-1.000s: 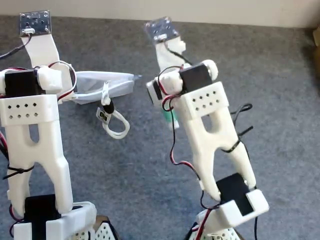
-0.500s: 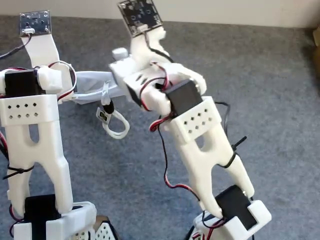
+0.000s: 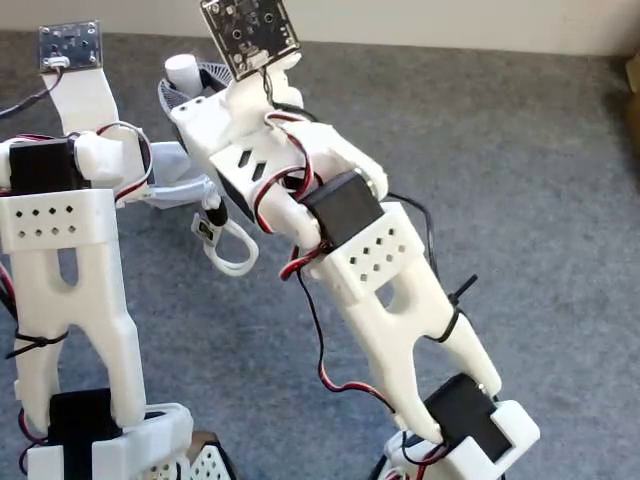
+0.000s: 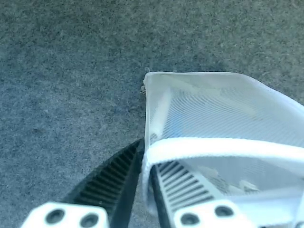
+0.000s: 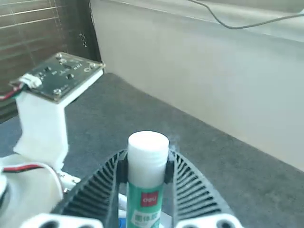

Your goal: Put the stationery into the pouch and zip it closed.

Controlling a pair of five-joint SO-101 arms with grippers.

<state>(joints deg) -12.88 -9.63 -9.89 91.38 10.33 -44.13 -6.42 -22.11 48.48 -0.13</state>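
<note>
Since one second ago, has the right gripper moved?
Yes. The right gripper, shut on the glue stick, swung toward the left arm and farther up the high view, past the pouch, which stayed put.

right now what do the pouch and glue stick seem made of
Pouch: likely a white synthetic mesh, matte; a fine grid shows and it looks see-through. Glue stick: probably smooth hard plastic; its white cap looks evenly moulded, with a green label below.

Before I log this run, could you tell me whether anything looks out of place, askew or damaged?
Nothing stands out. The left tool pinches the mesh pouch at its rim, the right tool holds the glue stick squarely, and the pouch's loop hangs in the air. Nothing looks spilled or torn.
</note>
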